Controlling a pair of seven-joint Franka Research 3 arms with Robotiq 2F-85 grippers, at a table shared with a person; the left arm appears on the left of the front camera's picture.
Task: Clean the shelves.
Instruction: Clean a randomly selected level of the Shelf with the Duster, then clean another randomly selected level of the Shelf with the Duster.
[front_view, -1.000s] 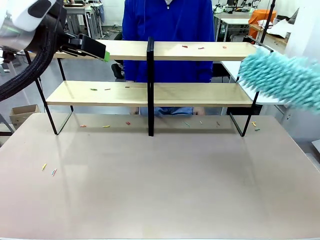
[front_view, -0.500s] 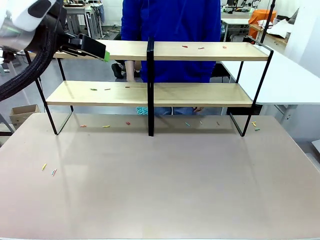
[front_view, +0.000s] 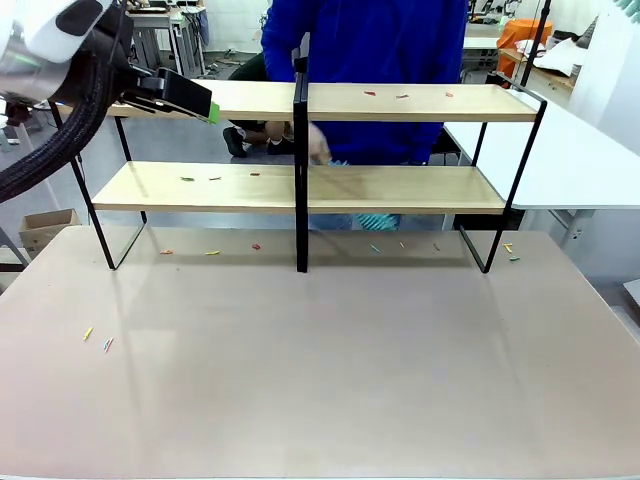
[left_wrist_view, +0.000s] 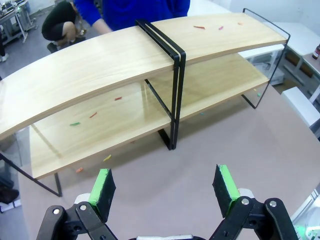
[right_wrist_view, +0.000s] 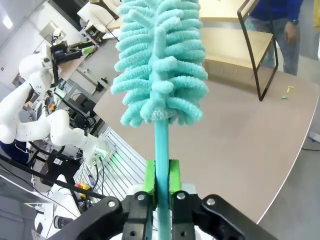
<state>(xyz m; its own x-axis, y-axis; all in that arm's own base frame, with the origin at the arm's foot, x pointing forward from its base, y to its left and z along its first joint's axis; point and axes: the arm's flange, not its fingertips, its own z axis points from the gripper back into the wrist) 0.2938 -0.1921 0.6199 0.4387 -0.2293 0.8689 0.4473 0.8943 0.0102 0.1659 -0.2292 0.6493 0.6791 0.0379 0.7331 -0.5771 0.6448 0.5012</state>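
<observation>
So the shelves (front_view: 400, 188) sit toward the far side of the big beige tabletop (front_view: 320, 380), two light wooden boards on a thin black frame with a black post up the middle. A person in a blue top (front_view: 370, 50) is standing right behind the shelves. One hand (front_view: 318, 145) is a blur in the gap between the two boards, just right of the centre post.

The left gripper (front_view: 208, 108) hangs at the left end of the shelves, level with the top board. In its wrist view the left gripper (left_wrist_view: 163, 175) is spread wide, with nothing between the green pads (left_wrist_view: 103, 186). It's looking across at the shelves (left_wrist_view: 100, 65) from the front, well apart from them.

The right gripper (right_wrist_view: 161, 176) is pressed together on the thin handle of a fluffy teal duster (right_wrist_view: 160, 60), and the head stands straight up above the pads. From that camera the right end of the shelves (right_wrist_view: 235, 40) is off behind the duster, not touching it.

There are small coloured scraps all over:
- a few red ones (front_view: 400, 97) on the top board, right of the post
- some more (front_view: 200, 179) on the lower board, left of the post
- a scatter (front_view: 255, 246) on the tabletop under the shelves
- a couple (front_view: 97, 338) out in front of the left end

A white table (front_view: 560, 160) stands just past the right end of the shelves.
</observation>
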